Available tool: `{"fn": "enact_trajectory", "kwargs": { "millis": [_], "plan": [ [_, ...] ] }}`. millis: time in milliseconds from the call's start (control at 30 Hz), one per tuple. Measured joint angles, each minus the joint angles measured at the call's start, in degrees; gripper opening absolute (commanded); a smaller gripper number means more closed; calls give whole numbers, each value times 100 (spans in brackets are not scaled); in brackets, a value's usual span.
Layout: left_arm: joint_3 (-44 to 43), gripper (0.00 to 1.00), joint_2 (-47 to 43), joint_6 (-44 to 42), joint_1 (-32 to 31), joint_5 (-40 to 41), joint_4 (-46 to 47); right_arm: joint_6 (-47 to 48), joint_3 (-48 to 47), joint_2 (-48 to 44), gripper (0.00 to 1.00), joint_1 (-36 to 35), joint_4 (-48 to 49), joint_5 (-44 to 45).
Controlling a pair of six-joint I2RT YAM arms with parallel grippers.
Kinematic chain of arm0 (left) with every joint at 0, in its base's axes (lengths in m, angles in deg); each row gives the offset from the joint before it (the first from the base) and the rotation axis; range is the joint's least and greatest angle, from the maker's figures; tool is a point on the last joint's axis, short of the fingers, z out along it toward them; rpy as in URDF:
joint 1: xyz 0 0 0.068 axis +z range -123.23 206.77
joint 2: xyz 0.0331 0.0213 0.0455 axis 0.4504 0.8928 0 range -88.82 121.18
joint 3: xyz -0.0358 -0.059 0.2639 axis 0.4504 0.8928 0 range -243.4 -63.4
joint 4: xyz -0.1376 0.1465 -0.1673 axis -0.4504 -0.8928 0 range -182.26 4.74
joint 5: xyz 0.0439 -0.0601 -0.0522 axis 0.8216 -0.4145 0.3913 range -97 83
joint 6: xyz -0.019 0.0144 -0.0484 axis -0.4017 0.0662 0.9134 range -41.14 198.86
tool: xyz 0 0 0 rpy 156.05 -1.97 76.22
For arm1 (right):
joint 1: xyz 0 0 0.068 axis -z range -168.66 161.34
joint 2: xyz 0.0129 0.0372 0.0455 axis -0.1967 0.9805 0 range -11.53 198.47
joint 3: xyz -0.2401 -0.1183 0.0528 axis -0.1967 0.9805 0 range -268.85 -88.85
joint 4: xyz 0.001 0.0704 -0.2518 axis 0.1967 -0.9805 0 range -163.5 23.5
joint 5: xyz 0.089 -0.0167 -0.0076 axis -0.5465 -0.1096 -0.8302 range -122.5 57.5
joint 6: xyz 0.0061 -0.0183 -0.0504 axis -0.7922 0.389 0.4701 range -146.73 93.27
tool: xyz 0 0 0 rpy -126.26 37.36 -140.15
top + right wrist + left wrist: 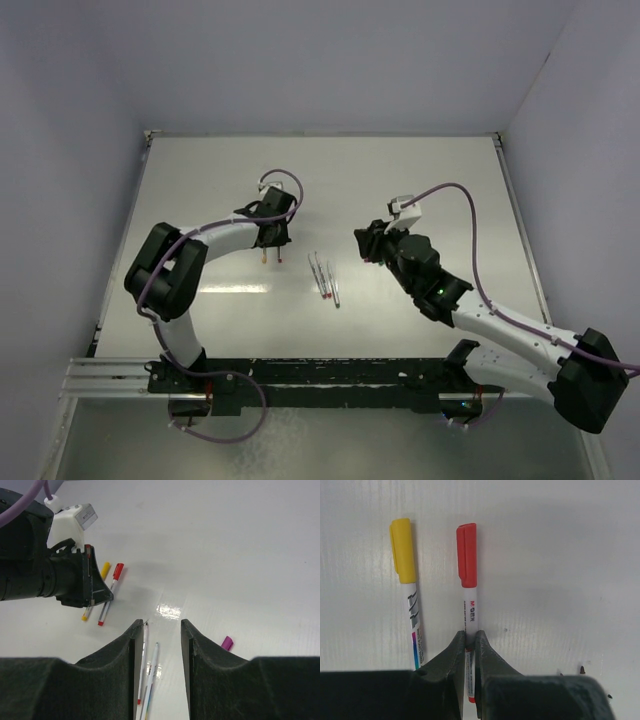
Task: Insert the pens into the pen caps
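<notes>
My left gripper (470, 633) is shut on the white barrel of a pen (470, 611) that wears a red cap (467, 555) and lies on the table. Beside it on the left lies a pen with a yellow cap (402, 550). From above, the left gripper (272, 240) sits over this pair left of centre. My right gripper (162, 626) is open and empty. It hovers above three uncapped pens (145, 665) lying side by side on the table, which also show mid-table in the top view as uncapped pens (325, 280). A loose purple cap (227, 643) lies just right of the right fingers.
The white table (430, 180) is walled at the back and on both sides. The left arm's wrist and camera (70, 520) fill the upper left of the right wrist view, close to the right gripper (364, 242).
</notes>
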Motion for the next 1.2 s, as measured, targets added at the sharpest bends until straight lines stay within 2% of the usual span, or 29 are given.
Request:
{"fn": "enact_trajectory", "kwargs": {
  "millis": [233,400,833,933,1000,1100,1200],
  "plan": [
    [-83,18,138,68,20,7,-20,-7,39,68,38,0,4,-2],
    [-162,34,190,142,55,4,-74,-4,59,118,38,0,26,-2],
    [-660,40,170,90,72,-2,-280,44,107,127,39,0,33,66],
    [-673,47,59,37,72,-9,-326,66,120,127,42,0,39,201],
    [-671,47,-87,26,74,-61,-361,61,129,127,43,2,42,354],
    [-662,53,-328,2,74,-203,-339,7,155,120,49,37,50,551],
    [-511,50,-645,-13,74,-435,-221,-116,199,122,50,188,22,621]
  ]
}}
